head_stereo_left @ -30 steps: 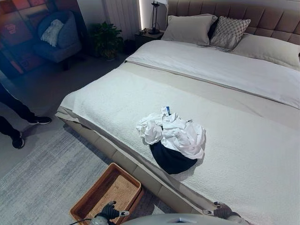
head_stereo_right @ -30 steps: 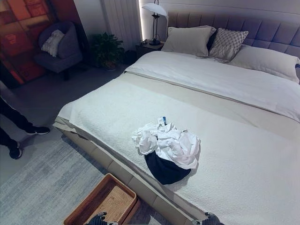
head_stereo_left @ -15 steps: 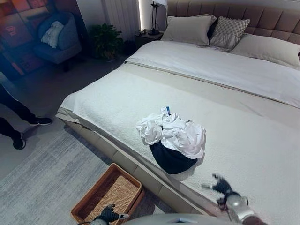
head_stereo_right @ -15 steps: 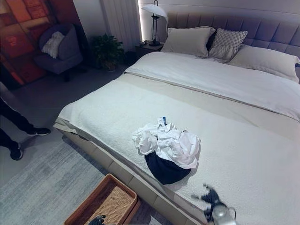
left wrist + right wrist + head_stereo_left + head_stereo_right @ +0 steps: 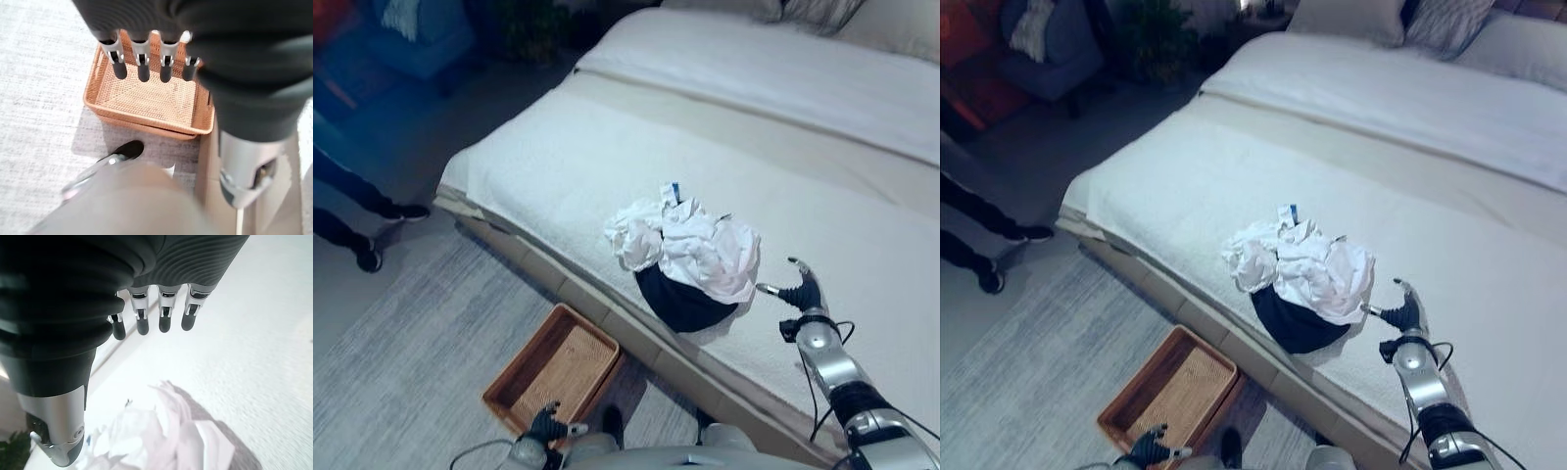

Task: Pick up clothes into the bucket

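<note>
Hovering just beside the clothes pile (image 5: pixel 685 259) on the bed (image 5: pixel 822 186), the right robot hand (image 5: pixel 800 290) is spreading its fingers, holding nothing; the wicker basket (image 5: pixel 551 370) is sitting on the floor below the bed edge. Left wrist view: left robot hand (image 5: pixel 146 58) is hanging above the basket, fingers straight. Right wrist view: fingers straight, apart from the pile.

Wide bed (image 5: pixel 607 186) with pale cover, grey rug (image 5: pixel 411 352), a person's dark shoes (image 5: pixel 386 230) beside it.
</note>
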Controlling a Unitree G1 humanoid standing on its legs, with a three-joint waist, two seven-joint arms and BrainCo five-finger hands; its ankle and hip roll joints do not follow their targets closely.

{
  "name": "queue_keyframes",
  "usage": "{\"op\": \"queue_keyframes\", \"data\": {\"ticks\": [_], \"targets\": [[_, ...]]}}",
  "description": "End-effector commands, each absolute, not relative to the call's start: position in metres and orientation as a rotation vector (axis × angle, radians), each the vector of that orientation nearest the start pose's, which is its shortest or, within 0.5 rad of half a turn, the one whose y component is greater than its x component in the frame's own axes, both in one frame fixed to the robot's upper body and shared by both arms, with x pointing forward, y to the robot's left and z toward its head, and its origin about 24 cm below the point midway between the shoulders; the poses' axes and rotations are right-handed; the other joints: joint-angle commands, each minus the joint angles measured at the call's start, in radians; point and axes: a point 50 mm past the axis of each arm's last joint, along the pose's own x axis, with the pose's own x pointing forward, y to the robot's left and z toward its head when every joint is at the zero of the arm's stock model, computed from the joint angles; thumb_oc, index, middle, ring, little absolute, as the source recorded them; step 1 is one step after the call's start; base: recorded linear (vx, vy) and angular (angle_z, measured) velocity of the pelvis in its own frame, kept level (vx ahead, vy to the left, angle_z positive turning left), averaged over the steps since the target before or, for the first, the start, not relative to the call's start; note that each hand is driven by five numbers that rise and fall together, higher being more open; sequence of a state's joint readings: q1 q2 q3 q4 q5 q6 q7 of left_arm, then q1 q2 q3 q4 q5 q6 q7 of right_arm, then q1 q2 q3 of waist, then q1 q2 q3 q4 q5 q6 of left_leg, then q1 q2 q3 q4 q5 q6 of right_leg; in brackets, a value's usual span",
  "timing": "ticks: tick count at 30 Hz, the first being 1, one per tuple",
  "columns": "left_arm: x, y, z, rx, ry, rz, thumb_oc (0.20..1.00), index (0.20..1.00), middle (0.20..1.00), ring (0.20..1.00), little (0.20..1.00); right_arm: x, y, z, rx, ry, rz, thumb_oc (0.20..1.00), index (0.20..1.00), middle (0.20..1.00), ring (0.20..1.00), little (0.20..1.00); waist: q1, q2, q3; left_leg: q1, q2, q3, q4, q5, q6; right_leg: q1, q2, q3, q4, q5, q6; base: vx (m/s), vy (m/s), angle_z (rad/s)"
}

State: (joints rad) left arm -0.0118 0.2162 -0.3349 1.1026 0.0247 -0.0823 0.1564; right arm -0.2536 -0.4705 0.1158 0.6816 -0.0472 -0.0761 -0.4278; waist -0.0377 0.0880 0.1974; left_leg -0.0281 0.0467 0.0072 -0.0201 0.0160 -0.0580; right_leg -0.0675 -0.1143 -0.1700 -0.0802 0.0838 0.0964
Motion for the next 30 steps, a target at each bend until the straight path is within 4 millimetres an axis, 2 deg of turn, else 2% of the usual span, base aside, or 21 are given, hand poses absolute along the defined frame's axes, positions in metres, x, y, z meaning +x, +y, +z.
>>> {"op": "queue_keyframes", "data": {"ticks": [1, 4, 5, 6, 9, 10, 11, 13, 14, 15, 22, 27, 28, 29, 30], "targets": [[0.157, 0.21, -0.139, 0.514, 0.891, -0.02, 1.0, 1.0, 1.0, 1.0, 1.0, 0.308, -0.271, 0.042, -0.582, 0.053, -0.512, 1.0, 1.0, 1.0, 1.0, 1.0, 0.012, -0.072, 0.064, -0.13, -0.091, -0.045, 0.124, -0.046, 0.031, -0.076, -0.032, 0.124, 0.191, -0.112, 0.047, -0.11, 0.03, 0.0], [0.177, 0.201, -0.13, 0.483, 0.819, 0.001, 1.0, 1.0, 1.0, 1.0, 1.0, 0.326, -0.275, 0.058, -0.632, 0.042, -0.545, 1.0, 1.0, 1.0, 1.0, 1.0, 0.023, -0.066, 0.12, -0.215, -0.103, -0.047, 0.204, -0.063, 0.04, -0.163, -0.037, 0.142, 0.276, -0.132, 0.039, -0.09, 0.035, -0.05], [0.177, 0.201, -0.13, 0.482, 0.818, 0.001, 1.0, 1.0, 1.0, 1.0, 1.0, 0.327, -0.275, 0.059, -0.632, 0.04, -0.545, 1.0, 1.0, 1.0, 1.0, 1.0, 0.023, -0.065, 0.119, -0.219, -0.103, -0.047, 0.207, -0.064, 0.04, -0.167, -0.037, 0.143, 0.28, -0.133, 0.039, -0.09, 0.047, -0.06], [0.184, 0.197, -0.127, 0.472, 0.792, -0.001, 1.0, 1.0, 1.0, 1.0, 1.0, 0.334, -0.275, 0.065, -0.648, 0.041, -0.552, 1.0, 1.0, 1.0, 1.0, 1.0, 0.026, -0.062, 0.15, -0.26, -0.109, -0.049, 0.248, -0.07, 0.044, -0.206, -0.043, 0.146, 0.327, -0.143, 0.034, -0.05, 0.02, -0.1], [0.193, 0.195, -0.122, 0.477, 0.762, 0.001, 1.0, 1.0, 1.0, 1.0, 1.0, 0.344, -0.271, 0.075, -0.65, 0.025, -0.553, 1.0, 1.0, 1.0, 1.0, 1.0, 0.026, -0.061, 0.18, -0.316, -0.115, -0.047, 0.303, -0.083, 0.048, -0.259, -0.045, 0.154, 0.385, -0.157, 0.028, -0.08, 0.018, 0.01], [0.199, 0.194, -0.118, 0.474, 0.74, 0.014, 1.0, 1.0, 1.0, 1.0, 1.0, 0.352, -0.269, 0.086, -0.649, -0.004, -0.56, 1.0, 1.0, 1.0, 1.0, 1.0, 0.028, -0.064, 0.208, -0.358, -0.117, -0.045, 0.348, -0.091, 0.05, -0.295, -0.045, 0.156, 0.427, -0.165, 0.023, -0.07, 0.003, 0.02], [0.199, 0.194, -0.118, 0.473, 0.739, 0.015, 1.0, 1.0, 1.0, 1.0, 1.0, 0.352, -0.269, 0.087, -0.649, -0.005, -0.56, 1.0, 1.0, 1.0, 1.0, 1.0, 0.028, -0.064, 0.207, -0.362, -0.117, -0.045, 0.351, -0.093, 0.05, -0.299, -0.045, 0.157, 0.43, -0.167, 0.023, -0.05, -0.004, 0.07], [0.205, 0.193, -0.114, 0.453, 0.714, 0.041, 1.0, 1.0, 1.0, 1.0, 1.0, 0.358, -0.27, 0.101, -0.671, -0.04, -0.576, 1.0, 1.0, 1.0, 1.0, 1.0, 0.031, -0.065, 0.234, -0.409, -0.119, -0.043, 0.404, -0.105, 0.053, -0.345, -0.049, 0.157, 0.482, -0.18, 0.018, -0.03, -0.011, 0.02], [0.209, 0.194, -0.112, 0.431, 0.702, 0.068, 1.0, 1.0, 1.0, 1.0, 1.0, 0.366, -0.272, 0.116, -0.675, -0.069, -0.598, 1.0, 1.0, 1.0, 1.0, 1.0, 0.038, -0.066, 0.257, -0.451, -0.12, -0.046, 0.439, -0.111, 0.056, -0.383, -0.05, 0.158, 0.516, -0.188, 0.014, -0.05, -0.02, 0.03], [0.209, 0.194, -0.112, 0.43, 0.701, 0.069, 1.0, 1.0, 1.0, 1.0, 1.0, 0.366, -0.272, 0.116, -0.675, -0.07, -0.598, 1.0, 1.0, 1.0, 1.0, 1.0, 0.038, -0.066, 0.259, -0.453, -0.12, -0.045, 0.447, -0.117, 0.056, -0.385, -0.05, 0.159, 0.524, -0.195, 0.014, -0.05, -0.018, 0.07], [0.217, 0.191, -0.108, 0.409, 0.687, 0.093, 1.0, 1.0, 1.0, 1.0, 1.0, 0.384, -0.28, 0.166, -0.596, -0.146, -0.685, 1.0, 1.0, 1.0, 1.0, 1.0, 0.064, -0.057, 0.32, -0.55, -0.13, -0.066, 0.497, -0.115, 0.054, -0.469, -0.066, 0.134, 0.588, -0.212, 0.006, -0.02, -0.015, 0.12], [0.224, 0.186, -0.104, 0.419, 0.664, 0.07, 1.0, 1.0, 1.0, 1.0, 1.0, 0.389, -0.28, 0.186, -0.524, -0.186, -0.71, 1.0, 1.0, 1.0, 1.0, 1.0, 0.074, -0.047, 0.323, -0.567, -0.137, -0.076, 0.493, -0.112, 0.054, -0.484, -0.079, 0.12, 0.595, -0.219, 0.006, 0.01, -0.001, 0.12], [0.224, 0.186, -0.104, 0.419, 0.664, 0.07, 1.0, 1.0, 1.0, 1.0, 1.0, 0.389, -0.28, 0.186, -0.524, -0.186, -0.71, 0.598, 0.598, 0.598, 0.598, 0.598, 0.074, -0.047, 0.323, -0.568, -0.137, -0.076, 0.493, -0.112, 0.054, -0.484, -0.079, 0.12, 0.595, -0.22, 0.006, 0.02, 0.015, 0.09], [0.226, 0.185, -0.103, 0.417, 0.656, 0.066, 1.0, 1.0, 1.0, 1.0, 1.0, 0.39, -0.279, 0.19, -0.508, -0.192, -0.706, 0.435, 0.435, 0.435, 0.435, 0.435, 0.076, -0.046, 0.323, -0.568, -0.139, -0.078, 0.492, -0.112, 0.054, -0.484, -0.082, 0.118, 0.595, -0.22, 0.007, 0.01, 0.004, 0.09], [0.228, 0.184, -0.102, 0.419, 0.651, 0.063, 1.0, 1.0, 1.0, 1.0, 1.0, 0.391, -0.279, 0.193, -0.499, -0.194, -0.708, 0.2, 0.2, 0.2, 0.2, 0.2, 0.076, -0.046, 0.323, -0.568, -0.14, -0.079, 0.492, -0.112, 0.053, -0.485, -0.084, 0.115, 0.595, -0.22, 0.007, 0.02, 0.005, 0.08]]}}
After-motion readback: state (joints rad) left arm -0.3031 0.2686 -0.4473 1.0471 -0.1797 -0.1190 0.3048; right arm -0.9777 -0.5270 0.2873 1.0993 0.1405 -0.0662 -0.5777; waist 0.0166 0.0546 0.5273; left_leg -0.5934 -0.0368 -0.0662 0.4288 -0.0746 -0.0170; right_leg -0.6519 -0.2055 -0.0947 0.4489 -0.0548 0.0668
